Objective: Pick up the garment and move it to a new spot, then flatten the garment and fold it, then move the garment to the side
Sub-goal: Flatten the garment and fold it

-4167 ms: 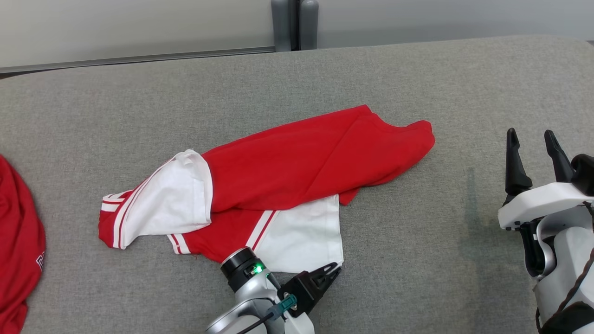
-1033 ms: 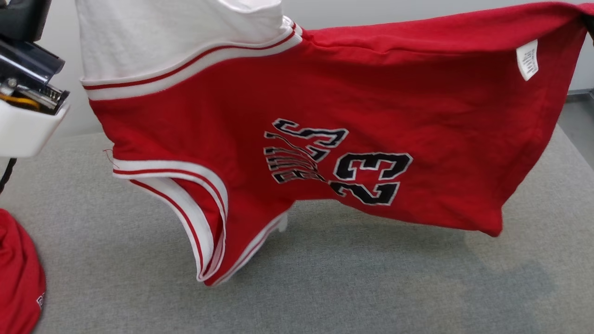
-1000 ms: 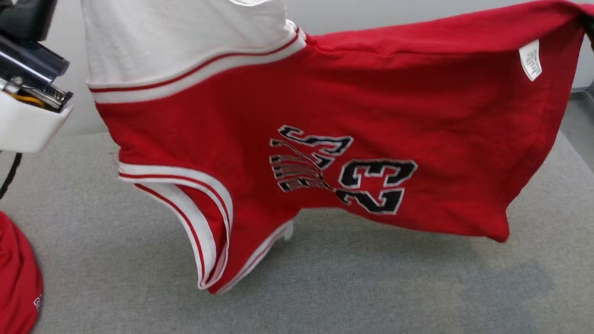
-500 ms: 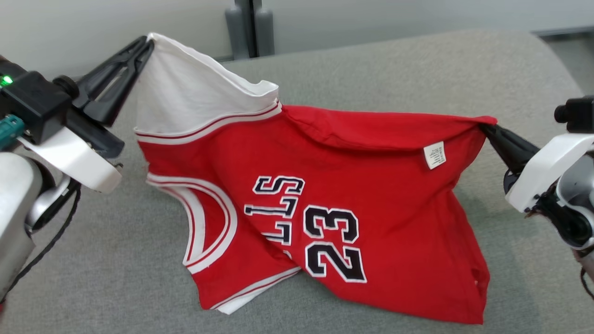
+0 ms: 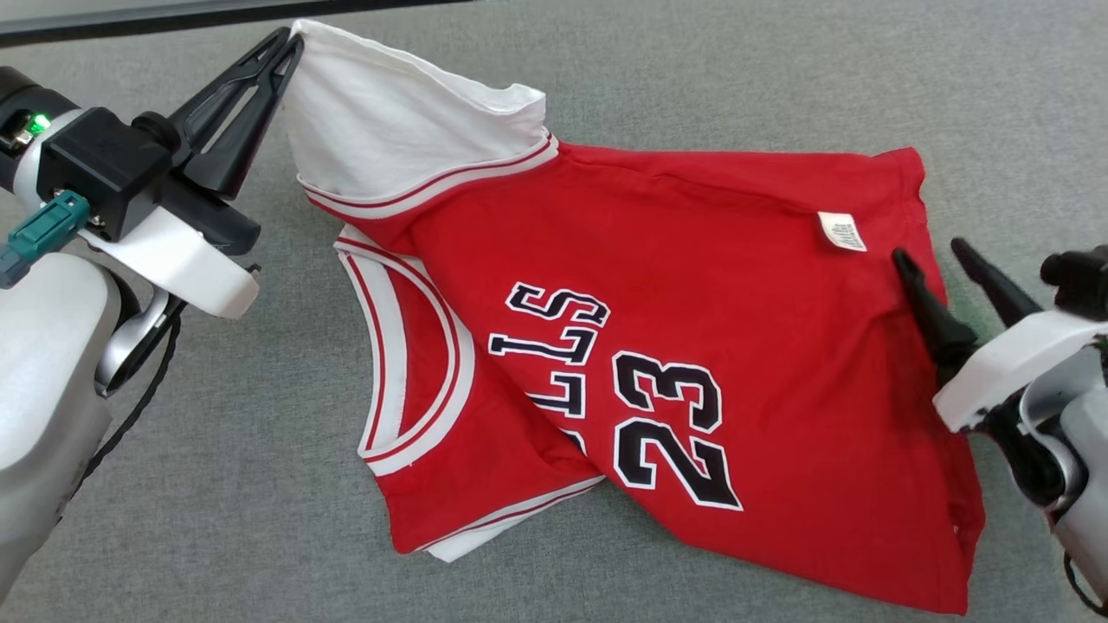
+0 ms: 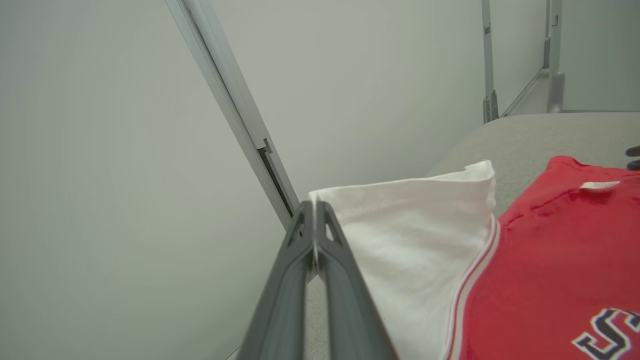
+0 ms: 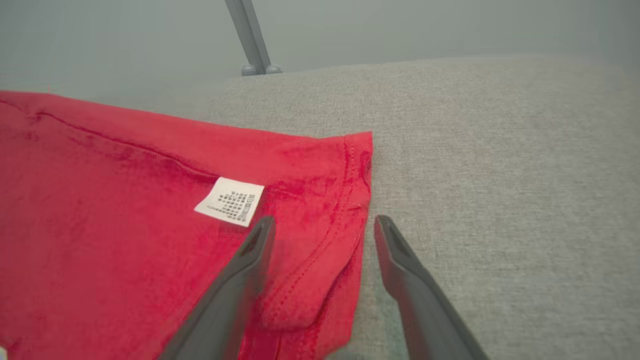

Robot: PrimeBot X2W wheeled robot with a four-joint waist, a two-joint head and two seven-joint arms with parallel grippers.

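- Your right hand (image 5: pixel 930 249) has just let go. Half a second ago it was pinched on the red hem corner (image 7: pixel 350 165) with the cloth strung in the air between both arms. Now its fingers stand apart, one above the hem and one above the bare bench (image 5: pixel 216 484), with nothing between them gripped.
- With that release, the garment (image 5: pixel 692 285) has come down. Its red body now lies across the middle of the bench, with the white label (image 5: pixel 841 232) facing up near the dropped corner.
- Your left hand (image 5: pixel 290 43) has not changed. It is still clamped tight on the edge of the white sleeve (image 5: pixel 389 130), holding that end up off the bench toward the far edge.
- The head view has also tipped downward since then, so don't read that shift as the cloth sliding.
- For the task, I judge the move to a new spot as nearly done, and flattening comes next.
- The garment is not flat yet. The part with the striped neckline (image 5: pixel 407 363) is tucked under the body on the near side, and a fold runs across the black team lettering (image 5: pixel 671 428).
- The sleeve still has to be laid down and the tucked part pulled out.
- There are no containers here; the garment rests directly on the bench's grey covering.
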